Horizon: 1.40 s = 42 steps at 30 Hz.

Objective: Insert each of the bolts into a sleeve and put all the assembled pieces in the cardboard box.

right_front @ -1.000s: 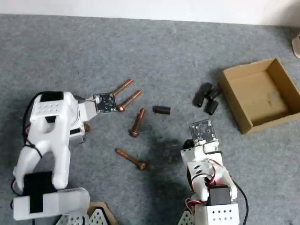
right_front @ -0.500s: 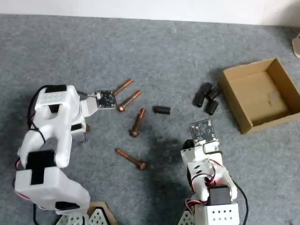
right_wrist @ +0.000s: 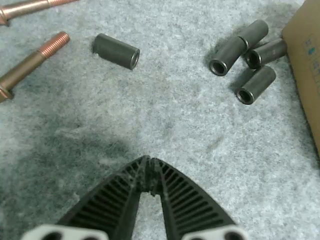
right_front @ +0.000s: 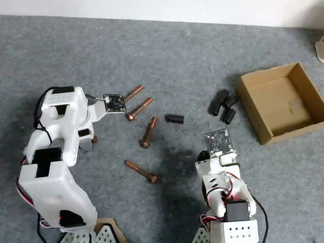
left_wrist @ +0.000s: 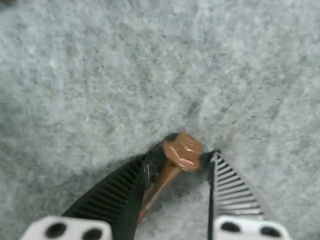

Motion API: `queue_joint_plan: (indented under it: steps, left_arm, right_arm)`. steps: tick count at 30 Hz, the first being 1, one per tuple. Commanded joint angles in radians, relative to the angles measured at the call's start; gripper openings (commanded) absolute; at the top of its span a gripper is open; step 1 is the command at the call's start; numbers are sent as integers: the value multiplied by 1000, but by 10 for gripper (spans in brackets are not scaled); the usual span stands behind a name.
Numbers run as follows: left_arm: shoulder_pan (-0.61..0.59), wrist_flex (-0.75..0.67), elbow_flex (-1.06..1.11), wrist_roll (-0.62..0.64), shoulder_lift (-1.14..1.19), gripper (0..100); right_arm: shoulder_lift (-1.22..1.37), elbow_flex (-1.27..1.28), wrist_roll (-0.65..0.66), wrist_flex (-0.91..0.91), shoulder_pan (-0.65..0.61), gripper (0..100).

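bolts [right_front: 148,132]: copper, scattered | sleeves [right_front: 218,103]: black, beside open cardboard box [right_front: 278,101]

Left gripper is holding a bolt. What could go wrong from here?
1. The bolt sits at the very tips of the left gripper, askew along one finger. It may pivot or slip during insertion.
2. Four bunched sleeves lie close beside the cardboard box, so grabbing one may scatter the others. The lone sleeve looks like the safer pick.
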Motion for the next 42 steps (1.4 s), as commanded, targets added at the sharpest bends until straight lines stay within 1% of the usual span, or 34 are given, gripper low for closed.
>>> queue_joint_plan:
  steps: [1, 3, 6, 9, 23, 28, 32, 34, 37, 40, 42]
  left_arm:
    - [-19, 0, -28, -365, -1, 66]
    - [-19, 0, -25, -364, -12, 0]
    - [-36, 21, -18, -356, -27, 16]
    - [-33, 52, -25, -267, -44, 7]
    - [-16, 57, -13, 460, -259, 7]
    - [1, 60, -15, 784, -286, 7]
    - [13, 106, -13, 1023, -286, 7]
    - [15, 126, -13, 1103, -286, 7]
    - [12, 127, -10, 1191, -283, 7]
    - [15, 120, 42, 1272, -288, 7]
    - [25, 68, 87, 1352, -286, 7]
  right_arm:
    - [-10, 104, -2, -24, -10, 11]
    - [-10, 104, -2, -24, -10, 11]
    - [-10, 104, -2, -22, -10, 11]
    - [-8, 104, -2, -22, -10, 11]
    - [-8, 104, -2, -22, -10, 11]
    - [-7, 104, -2, -19, -10, 11]
    - [-8, 104, -2, -19, -4, 11]
    - [-10, 104, -2, -19, -4, 11]
    - [-10, 104, -3, -19, -4, 11]
    - [-10, 104, -6, -19, -4, 11]
    - [-10, 104, -5, -25, -4, 11]
